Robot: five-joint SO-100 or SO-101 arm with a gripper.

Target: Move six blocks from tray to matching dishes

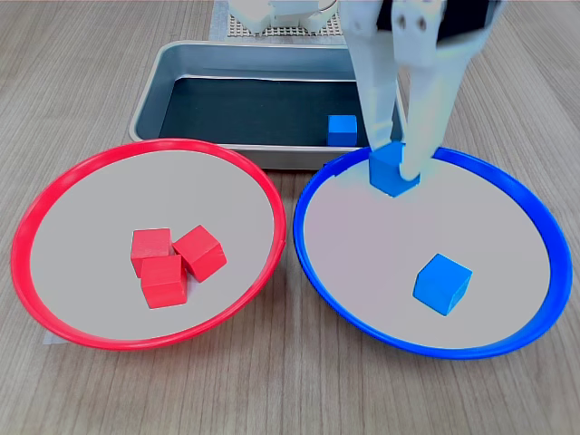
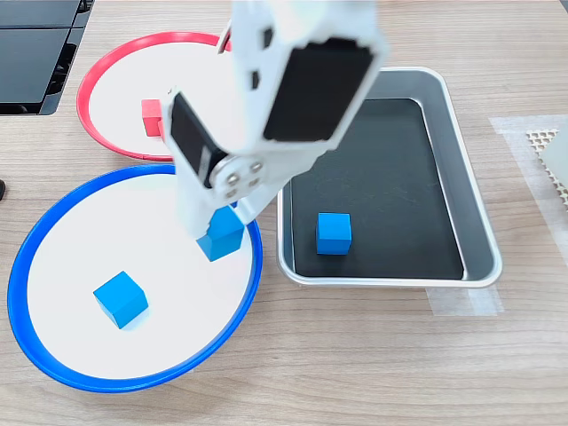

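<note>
Wood-grain bench (image 1: pixel 290 399). Directly on it: red dish (image 1: pixel 32 213) and blue dish (image 1: pixel 535 227) side by side, rims nearly touching; tray (image 1: pixel 159 72) just behind both. White mesh pad (image 2: pixel 546 146) taped down beyond the tray. Dark flat object (image 2: pixel 31 53) at the second exterior view's left edge.

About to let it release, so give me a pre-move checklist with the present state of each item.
1. Gripper closed on the held blue block: ok.
2. Held block over the blue-rimmed dish, inside its rim: ok in both exterior views.
3. Held block touching the dish floor: cannot tell.
4. Drop spot apart from the blue block already in the dish: ok.
5. Three red blocks in the red-rimmed dish: ok.
6. Tray emptied: not ok, one blue block remains.
</note>
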